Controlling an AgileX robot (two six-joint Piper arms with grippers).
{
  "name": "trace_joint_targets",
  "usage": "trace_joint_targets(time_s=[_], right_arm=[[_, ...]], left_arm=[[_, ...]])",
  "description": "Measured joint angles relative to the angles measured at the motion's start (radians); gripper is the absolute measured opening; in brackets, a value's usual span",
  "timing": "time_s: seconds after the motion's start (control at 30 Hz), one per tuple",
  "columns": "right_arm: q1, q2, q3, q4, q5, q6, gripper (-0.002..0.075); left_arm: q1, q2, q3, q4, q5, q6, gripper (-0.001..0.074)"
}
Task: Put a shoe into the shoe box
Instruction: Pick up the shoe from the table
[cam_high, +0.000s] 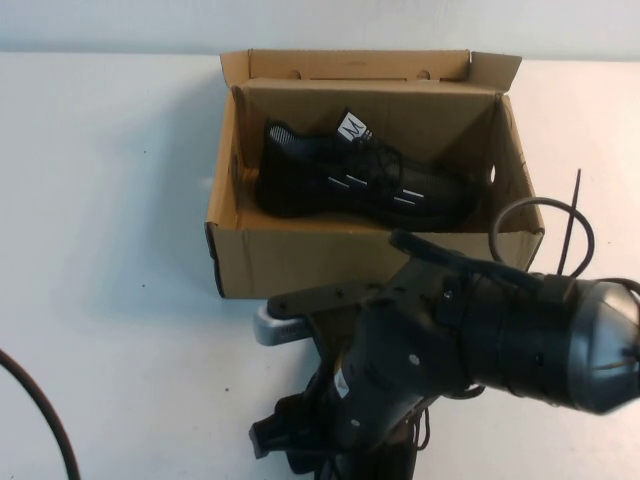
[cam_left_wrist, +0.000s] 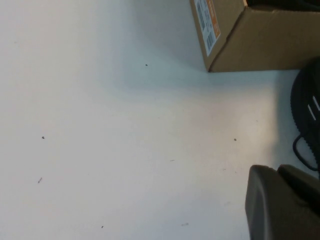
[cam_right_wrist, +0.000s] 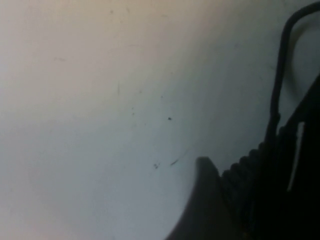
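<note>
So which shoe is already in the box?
The shoe lying inside the shoe box; the other shoe sits outside on the table. The left gripper and right gripper hang over table.

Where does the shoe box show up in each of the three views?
High view: shoe box at upper centre, open, a black shoe inside.
Left wrist view: only its labelled corner, at the upper right.
Right wrist view: not in it.
Shared landmark: the white table.
</note>
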Motion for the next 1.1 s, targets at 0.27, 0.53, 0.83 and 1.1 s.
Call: trace_joint_targets(time_s=[0.27, 0.53, 0.83, 1.1], right_arm=[[-0.009, 0.032, 0.000, -0.072, -0.024, 0.008, 0.0214], [-0.009, 0.036, 0.000, -0.095, -0.031, -0.007, 0.0001], [-0.011, -0.006, -0.010, 0.021, -0.012, -0.236, -0.0003], [-0.011, -0.114, -0.012, 0.115, 0.072, -0.461, -0.0003]], left_arm=[[-0.002, 0.000, 0.000, -0.017, 0.000, -0.005, -0.0001], [-0.002, 0.000, 0.000, -0.018, 0.010, -0.005, -0.0001], [-0.002, 0.000, 0.000, -0.022, 0.028, -0.007, -0.0001], [-0.002, 0.000, 0.000, -0.069, 0.030, -0.007, -0.0001]])
